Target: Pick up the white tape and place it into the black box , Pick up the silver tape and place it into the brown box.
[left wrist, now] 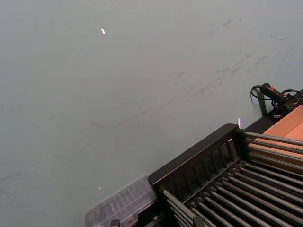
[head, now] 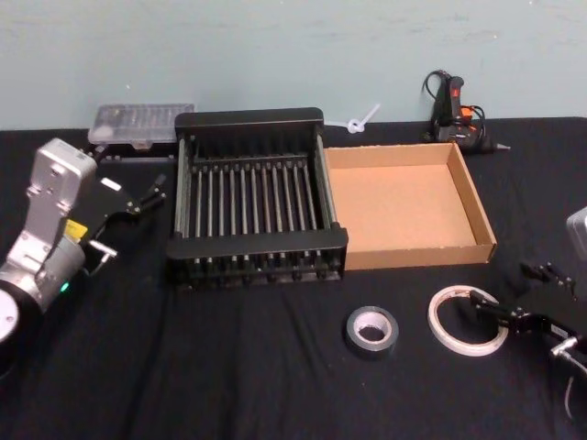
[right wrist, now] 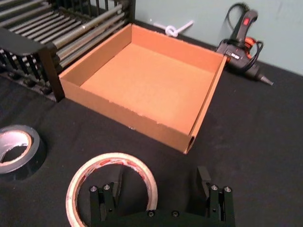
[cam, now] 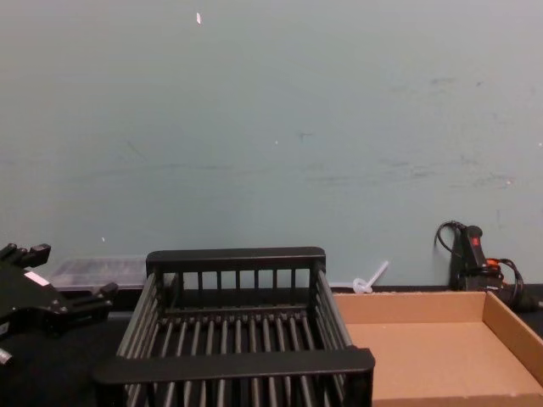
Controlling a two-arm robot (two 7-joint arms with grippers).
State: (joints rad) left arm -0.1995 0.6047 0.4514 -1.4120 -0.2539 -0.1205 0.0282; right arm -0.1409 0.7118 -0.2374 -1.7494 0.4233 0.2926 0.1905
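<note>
The white tape [head: 466,319] lies flat on the black cloth at the front right; its red-printed core shows in the right wrist view [right wrist: 110,163]. My right gripper [head: 507,286] [right wrist: 160,182] is open and low over the ring's right side, with one finger inside the ring and the other outside it. The silver tape [head: 371,330] [right wrist: 19,149] lies flat just left of the white ring. Behind them, the black box [head: 257,247] [cam: 233,365] and the brown box [head: 417,252] [right wrist: 137,118] stand side by side, both with nothing in them. My left gripper [head: 147,194] [cam: 68,273] hangs open left of the black box.
A glue gun [head: 456,115] [right wrist: 241,40] lies behind the brown box. A clear plastic case [head: 142,124] [left wrist: 120,203] sits behind the black box's left corner. A white tie [head: 359,121] lies between the two boxes at the back. Bare cloth spreads across the front left.
</note>
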